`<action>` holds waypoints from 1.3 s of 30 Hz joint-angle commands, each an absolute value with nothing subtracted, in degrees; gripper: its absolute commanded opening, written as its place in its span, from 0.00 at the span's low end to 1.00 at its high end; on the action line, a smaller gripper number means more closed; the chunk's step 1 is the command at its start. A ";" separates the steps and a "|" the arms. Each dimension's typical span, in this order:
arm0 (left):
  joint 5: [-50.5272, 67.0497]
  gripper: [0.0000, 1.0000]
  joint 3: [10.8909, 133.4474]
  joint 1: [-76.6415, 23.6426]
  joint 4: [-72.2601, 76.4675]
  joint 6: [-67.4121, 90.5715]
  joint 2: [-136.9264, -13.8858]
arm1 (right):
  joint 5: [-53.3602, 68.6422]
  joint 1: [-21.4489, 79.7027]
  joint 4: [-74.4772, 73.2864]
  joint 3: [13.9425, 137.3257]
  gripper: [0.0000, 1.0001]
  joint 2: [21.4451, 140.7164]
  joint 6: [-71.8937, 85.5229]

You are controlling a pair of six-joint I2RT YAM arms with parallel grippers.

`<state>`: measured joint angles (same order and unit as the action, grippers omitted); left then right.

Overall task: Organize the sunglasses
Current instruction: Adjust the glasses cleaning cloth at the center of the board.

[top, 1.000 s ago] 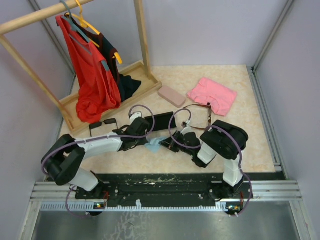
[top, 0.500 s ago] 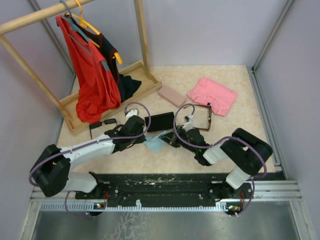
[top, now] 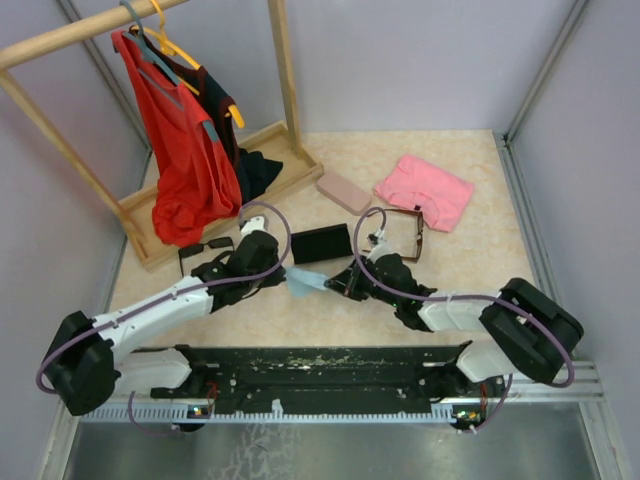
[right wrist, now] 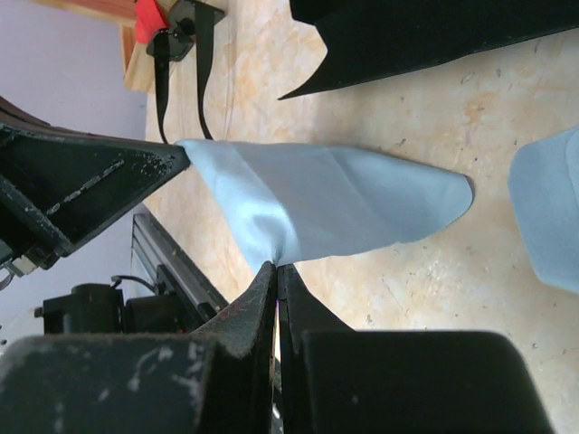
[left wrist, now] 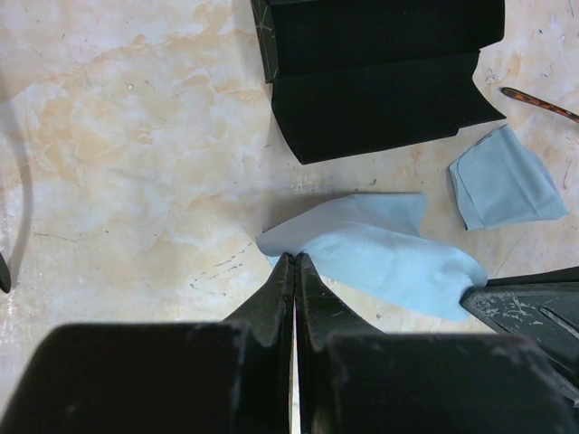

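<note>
Bright, even overhead light; soft shadows, sharp detail.

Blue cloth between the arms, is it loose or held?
Held: left gripper and right gripper each pinch an end of the cloth.

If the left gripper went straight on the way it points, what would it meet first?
Past the blue cloth it pinches, the left gripper would probably reach the black case first; only bare table shows between.

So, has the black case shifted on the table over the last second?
No. The black case lies where it was, same gap to the pink case and the wooden rack's base.
</note>
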<state>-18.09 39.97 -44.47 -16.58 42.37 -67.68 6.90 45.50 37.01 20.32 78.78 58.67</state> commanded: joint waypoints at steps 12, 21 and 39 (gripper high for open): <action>-15.06 0.01 43.26 -46.64 -24.67 42.33 -59.61 | 5.54 48.60 30.49 23.83 0.00 67.74 58.19; -19.07 0.01 44.15 -55.56 -31.00 48.14 -55.97 | -1.60 55.14 22.90 24.37 0.00 60.19 58.70; -27.13 0.01 38.12 -62.36 -25.77 53.38 -60.81 | -1.91 55.82 30.93 18.25 0.00 64.88 64.33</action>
